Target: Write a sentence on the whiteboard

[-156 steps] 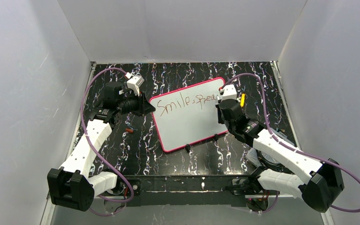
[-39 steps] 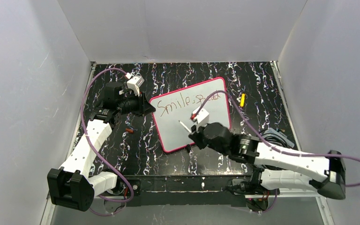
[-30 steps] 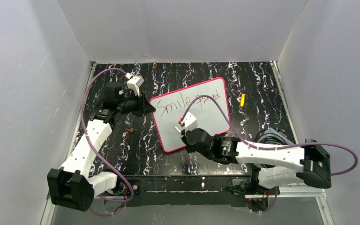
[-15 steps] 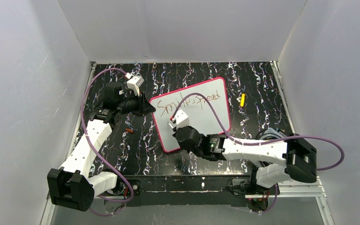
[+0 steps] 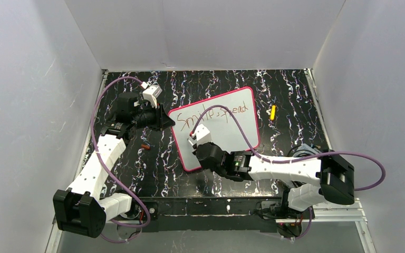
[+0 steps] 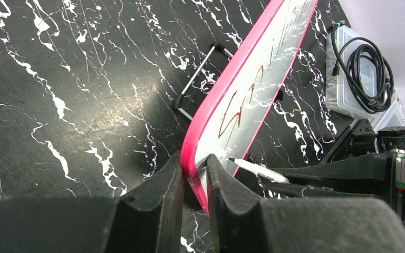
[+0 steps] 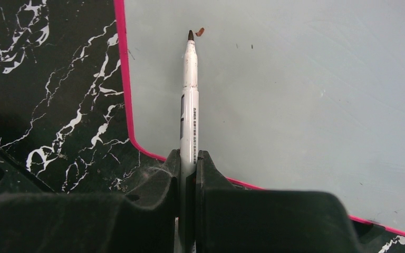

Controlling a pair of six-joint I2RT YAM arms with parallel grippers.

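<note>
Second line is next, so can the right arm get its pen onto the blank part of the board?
Probably yes: the pen in the right gripper points at blank board, nothing between. The left gripper clamps the board's edge, just clear of the tip.

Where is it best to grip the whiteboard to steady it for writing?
Grip the whiteboard by its thin pink left edge, coming in from the left: the rim fits between narrow jaws, as the left gripper shows, clear of the marker.

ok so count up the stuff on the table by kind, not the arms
whiteboard: 1
marker: 1
small yellow piece: 1
small reddish piece: 1
clear box holding a cable: 1
total: 5
</note>
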